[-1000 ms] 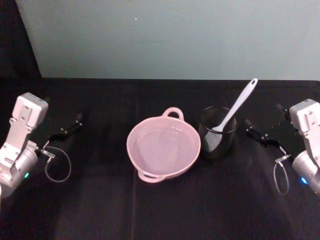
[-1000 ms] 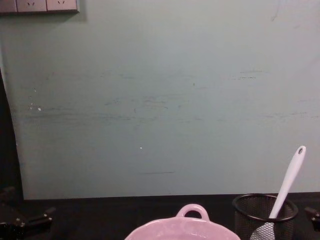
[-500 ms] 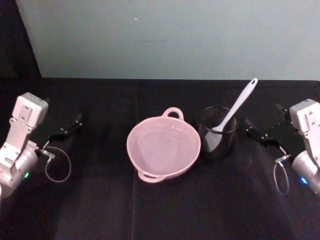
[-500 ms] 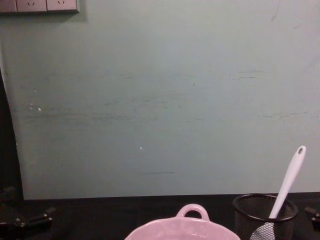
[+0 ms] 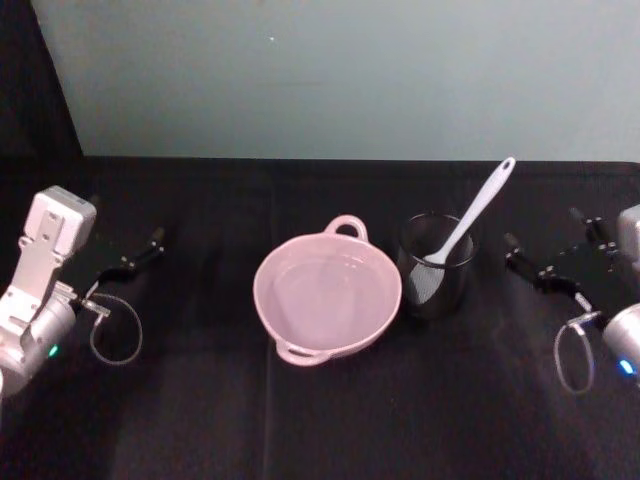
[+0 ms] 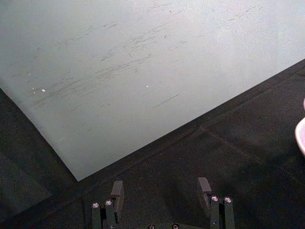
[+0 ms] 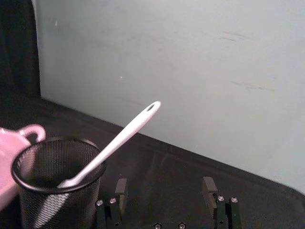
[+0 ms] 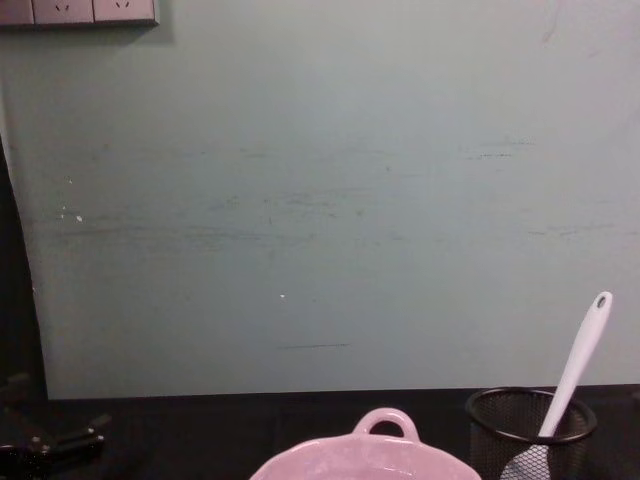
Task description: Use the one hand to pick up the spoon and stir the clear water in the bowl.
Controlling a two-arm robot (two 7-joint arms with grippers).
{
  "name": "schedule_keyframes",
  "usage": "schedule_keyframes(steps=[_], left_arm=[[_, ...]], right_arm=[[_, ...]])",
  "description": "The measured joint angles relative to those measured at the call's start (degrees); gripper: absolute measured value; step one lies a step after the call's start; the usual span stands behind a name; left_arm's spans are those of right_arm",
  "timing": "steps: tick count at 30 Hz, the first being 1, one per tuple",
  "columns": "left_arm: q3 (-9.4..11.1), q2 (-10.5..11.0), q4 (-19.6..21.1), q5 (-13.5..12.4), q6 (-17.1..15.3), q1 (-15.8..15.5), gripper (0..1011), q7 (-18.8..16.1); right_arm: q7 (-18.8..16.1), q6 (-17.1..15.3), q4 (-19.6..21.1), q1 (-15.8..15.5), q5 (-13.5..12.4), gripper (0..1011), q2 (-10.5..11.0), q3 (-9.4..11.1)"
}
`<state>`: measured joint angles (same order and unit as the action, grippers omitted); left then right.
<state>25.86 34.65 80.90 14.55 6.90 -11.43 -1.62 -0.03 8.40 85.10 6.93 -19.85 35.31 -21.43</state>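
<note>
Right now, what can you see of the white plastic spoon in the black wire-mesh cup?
The white plastic spoon has a long slim handle with a hole at its end and a flat head. It stands tilted in the black wire-mesh cup, head down inside, handle leaning on the rim and rising toward the robot's right. Only the cup touches it; the open right gripper is apart, to its right.
</note>
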Motion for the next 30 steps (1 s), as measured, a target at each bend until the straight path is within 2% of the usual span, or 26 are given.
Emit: schedule_keyframes(steps=[2,5,7,8,10,11,14,15,18,20,23,24,30], left_arm=[[0.00,0.00,0.00,0.00,0.00,0.00,1011,0.00],[0.00,0.00,0.00,0.00,0.00,0.00,1011,0.00],[0.00,0.00,0.00,0.00,0.00,0.00,1011,0.00],[0.00,0.00,0.00,0.00,0.00,0.00,1011,0.00],[0.00,0.00,0.00,0.00,0.00,0.00,1011,0.00],[0.00,0.00,0.00,0.00,0.00,0.00,1011,0.00],[0.00,0.00,0.00,0.00,0.00,0.00,1011,0.00],[0.00,0.00,0.00,0.00,0.00,0.00,1011,0.00],[0.00,0.00,0.00,0.00,0.00,0.00,1011,0.00],[0.00,0.00,0.00,0.00,0.00,0.00,1011,0.00],[0.00,0.00,0.00,0.00,0.00,0.00,1011,0.00],[0.00,0.00,0.00,0.00,0.00,0.00,1011,0.00],[0.00,0.00,0.00,0.00,0.00,0.00,1011,0.00]], right_arm=[[-0.54,0.19,1.42,-1.52,-2.05,1002,0.18,1.41],[-2.99,0.47,4.47,-4.84,-8.16,1003,0.29,4.68],[-4.54,0.42,5.31,-5.77,-10.91,1002,0.15,5.80],[-6.14,-0.02,5.72,-6.27,-13.56,1003,-0.19,6.60],[-8.05,-0.89,5.86,-6.44,-16.47,1003,-0.74,7.29],[-10.22,-2.21,5.67,-6.21,-19.46,1003,-1.39,7.70],[-13.30,-4.42,4.58,-5.18,-22.94,1003,-2.37,7.83],[-15.32,-6.23,3.30,-3.94,-25.26,1002,-3.34,7.74],[-17.70,-8.59,0.80,-1.66,-28.13,1002,-5.17,7.55],[-19.80,-10.96,-2.74,1.51,-31.30,1003,-7.84,7.53],[-20.63,-12.00,-5.06,3.55,-33.32,1003,-9.60,7.55],[-21.05,-12.60,-6.40,4.71,-34.84,1003,-10.62,7.68],[-21.50,-15.03,-9.43,7.57,-39.45,1002,-12.66,8.13]])
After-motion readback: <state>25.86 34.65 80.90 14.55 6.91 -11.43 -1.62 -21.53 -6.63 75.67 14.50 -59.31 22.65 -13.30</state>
